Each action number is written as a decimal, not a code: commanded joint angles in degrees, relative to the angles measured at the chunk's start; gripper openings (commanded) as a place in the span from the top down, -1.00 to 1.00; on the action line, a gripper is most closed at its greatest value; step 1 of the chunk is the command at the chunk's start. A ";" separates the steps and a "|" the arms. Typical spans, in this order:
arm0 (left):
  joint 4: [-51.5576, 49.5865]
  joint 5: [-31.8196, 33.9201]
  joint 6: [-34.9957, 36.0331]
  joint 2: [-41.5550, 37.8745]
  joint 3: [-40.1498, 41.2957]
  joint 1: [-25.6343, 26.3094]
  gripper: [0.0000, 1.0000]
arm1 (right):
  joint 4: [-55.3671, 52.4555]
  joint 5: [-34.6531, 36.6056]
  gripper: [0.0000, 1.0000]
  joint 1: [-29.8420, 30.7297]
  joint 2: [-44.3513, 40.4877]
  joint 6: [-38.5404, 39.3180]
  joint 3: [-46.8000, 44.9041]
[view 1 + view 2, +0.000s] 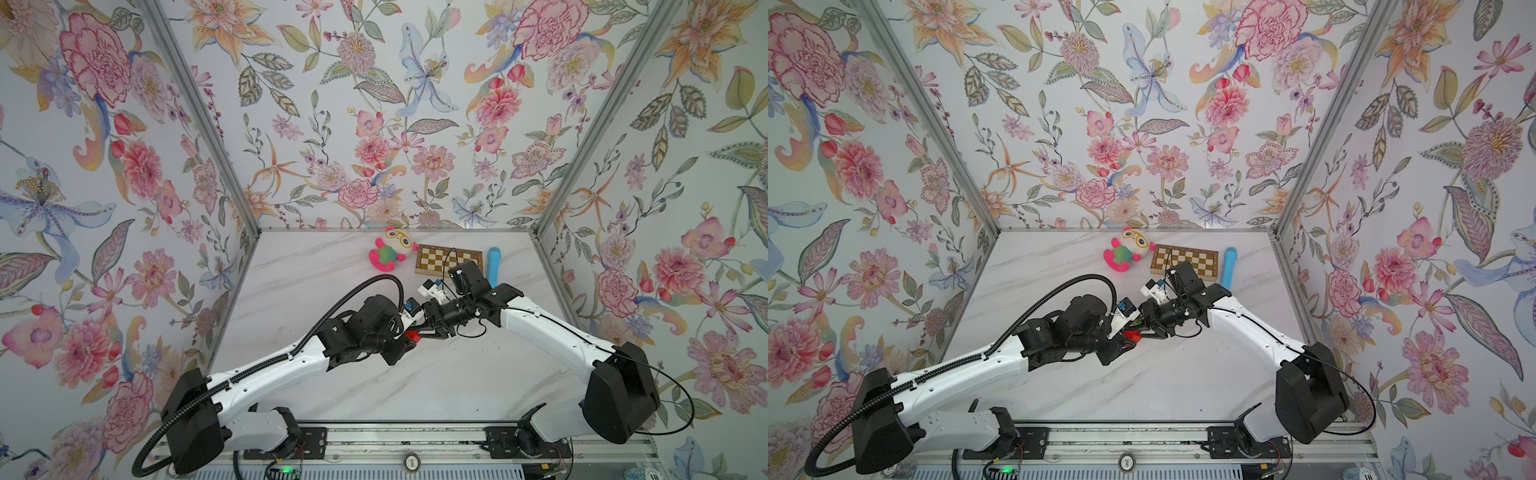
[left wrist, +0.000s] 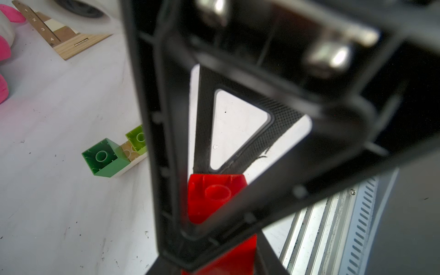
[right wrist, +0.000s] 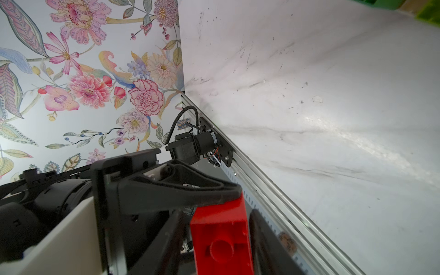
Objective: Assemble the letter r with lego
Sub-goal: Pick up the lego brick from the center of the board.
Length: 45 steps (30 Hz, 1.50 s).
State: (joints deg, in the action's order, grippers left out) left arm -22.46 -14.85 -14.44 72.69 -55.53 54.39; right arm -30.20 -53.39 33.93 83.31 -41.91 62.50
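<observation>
A red brick (image 1: 412, 335) hangs above the table's middle, where my two grippers meet. My left gripper (image 1: 408, 340) is shut on it from the left, and the brick (image 2: 219, 195) fills the space between its jaws in the left wrist view. My right gripper (image 1: 419, 331) comes in from the right and is part open around the same brick (image 3: 221, 238); its fingers (image 2: 166, 123) cross close in front of the left wrist camera. On the table lies a cream brick (image 2: 133, 156) with a dark green cube (image 2: 104, 159) and a lime green cube (image 2: 138, 140) stuck to it.
A pink plush toy (image 1: 390, 249), a wooden chessboard (image 1: 436, 259) and a blue cylinder (image 1: 494, 266) lie along the back wall. A metal rail (image 1: 407, 440) with the arm bases runs along the front edge. Flowered walls close in three sides.
</observation>
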 commanded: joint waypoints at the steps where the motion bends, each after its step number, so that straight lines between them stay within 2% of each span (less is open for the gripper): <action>1: -1.16 -0.94 1.51 -1.38 0.68 -0.49 0.51 | -0.55 -1.55 0.12 0.78 -1.78 -0.01 -1.19; 6: -1.77 -1.56 2.43 -1.53 0.69 -1.26 0.51 | -0.71 -1.28 0.13 0.84 -2.41 0.07 -1.78; 14: -2.17 -2.55 3.01 -1.06 -0.02 -1.65 0.49 | -1.53 -0.39 0.39 1.22 -2.37 0.77 -0.83; 16: -2.24 -2.60 3.01 -0.97 -0.10 -1.74 0.35 | -1.84 -0.10 0.45 1.29 -2.19 0.94 -0.33; 18: -2.50 -2.46 2.92 -1.01 -0.03 -1.88 0.07 | -2.27 0.67 0.46 1.14 -1.86 1.17 0.29; 22: -2.97 -2.06 2.36 -1.81 0.37 -2.59 -0.27 | -4.08 3.03 0.46 -0.11 -0.60 2.33 2.53; 24: -3.16 -2.08 1.54 -2.81 0.83 -3.42 -0.51 | -4.39 3.37 0.47 -1.34 -0.04 2.51 3.47; 29: -2.51 -3.13 -2.55 -7.61 3.72 -8.34 -0.59 | -6.83 4.04 0.47 -6.25 1.62 4.57 5.27; 34: 4.54 -2.29 -8.02 -11.70 8.60 -17.96 -0.59 | -13.91 7.72 0.47 -10.83 3.67 10.23 9.26; 36: 9.55 -3.22 -9.26 -7.53 8.29 -23.28 -0.57 | -15.61 8.81 0.47 -11.74 4.56 11.64 10.70; 38: 14.45 -4.30 -10.16 0.66 5.50 -27.02 -0.48 | -15.62 8.89 0.47 -12.28 5.18 11.98 11.29; 41: 17.79 -5.76 -8.27 15.63 -3.88 -28.02 -0.32 | -15.74 9.11 0.47 -12.67 6.36 12.03 12.19; 43: 14.62 -7.55 -6.00 26.89 -13.03 -27.98 -0.25 | -16.04 9.17 0.47 -12.72 6.91 12.11 13.00; 45: 13.14 -10.07 -4.74 33.89 -19.68 -27.77 -0.18 | -16.71 9.72 0.47 -12.87 6.96 12.29 13.79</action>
State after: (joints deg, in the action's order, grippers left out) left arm -9.17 -20.64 -21.52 100.79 -68.47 26.26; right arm -44.31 -44.95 21.32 89.97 -31.35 74.37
